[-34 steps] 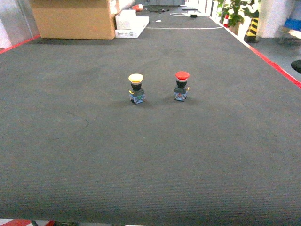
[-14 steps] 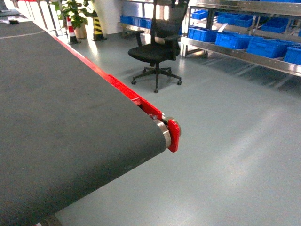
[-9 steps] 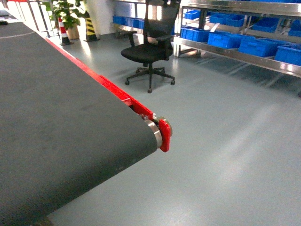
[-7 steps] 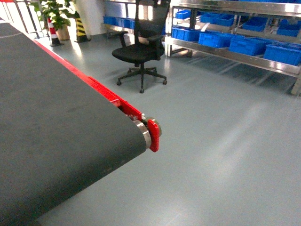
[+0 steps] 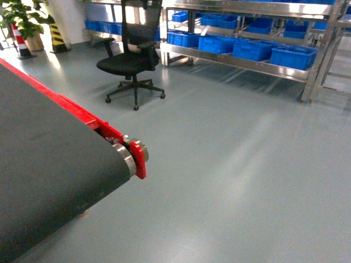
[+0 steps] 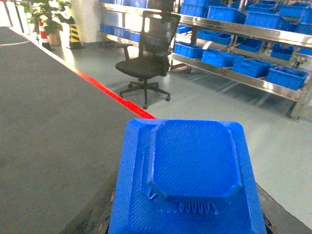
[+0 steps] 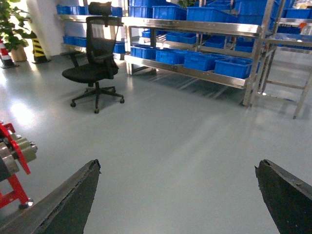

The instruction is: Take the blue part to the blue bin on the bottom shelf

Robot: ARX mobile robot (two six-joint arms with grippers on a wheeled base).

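The blue part (image 6: 187,175) fills the lower middle of the left wrist view, a blocky piece with a raised octagonal top. My left gripper (image 6: 187,217) is shut on it, with dark fingers (image 6: 95,219) showing at both sides. The right gripper (image 7: 178,165) is open over bare floor with nothing between its fingers. Across the room stands a steel rack, and on its bottom shelf (image 5: 241,61) sit several blue bins (image 5: 293,56) in a row, also seen as blue bins (image 7: 234,67) in the right wrist view. I cannot tell them apart from here. Neither gripper shows in the head view.
The black conveyor belt (image 5: 44,170) with its red end cap (image 5: 138,158) lies at the left. A black office chair (image 5: 131,60) stands on the grey floor before the rack. A steel frame (image 5: 332,49) stands at the far right, a potted plant (image 5: 24,19) at the back left.
The head view has swung right, off the belt with the yellow-capped and red-capped push buttons. The belt end and the chair have slid left in view, and more of the rack shows.
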